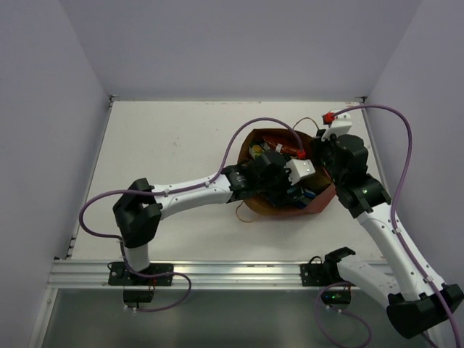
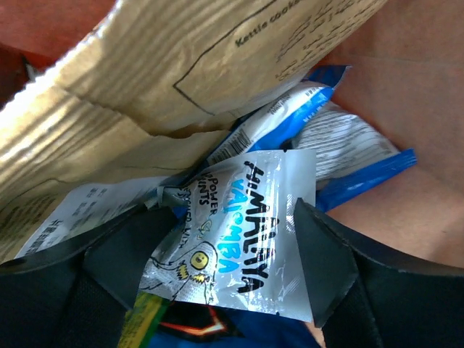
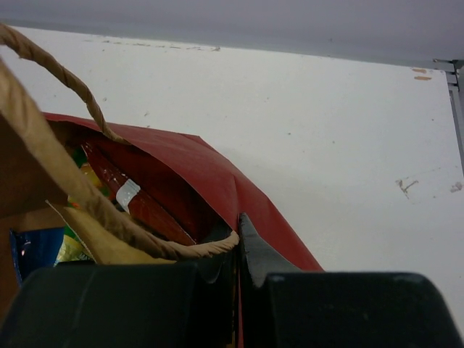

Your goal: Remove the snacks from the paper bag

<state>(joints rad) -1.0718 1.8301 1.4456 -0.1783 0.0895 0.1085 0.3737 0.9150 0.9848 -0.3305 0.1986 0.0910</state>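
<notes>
Inside paper bag (image 3: 210,170), left gripper (image 2: 232,214) spread, fingers (image 2: 116,279) flanking blue-white packet (image 2: 250,243). Just beyond, tan bag (image 2: 145,80) and blue packet (image 2: 373,174), overlapping. At rim, right gripper (image 3: 238,235) pressed together, pinching paper bag. Bag lies on white surface (image 1: 167,138), right of middle.

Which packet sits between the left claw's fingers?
The silver-white foil packet with black and blue lettering; the large tan bag and blue-and-white foil packets lie farther in.

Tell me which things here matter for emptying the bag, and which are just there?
Part of the job: paper bag, silver-blue packet, tan snack bag, left claw open around the packet, right claw pinching the bag's rim.
Just there: purple cables, metal rail.
</notes>
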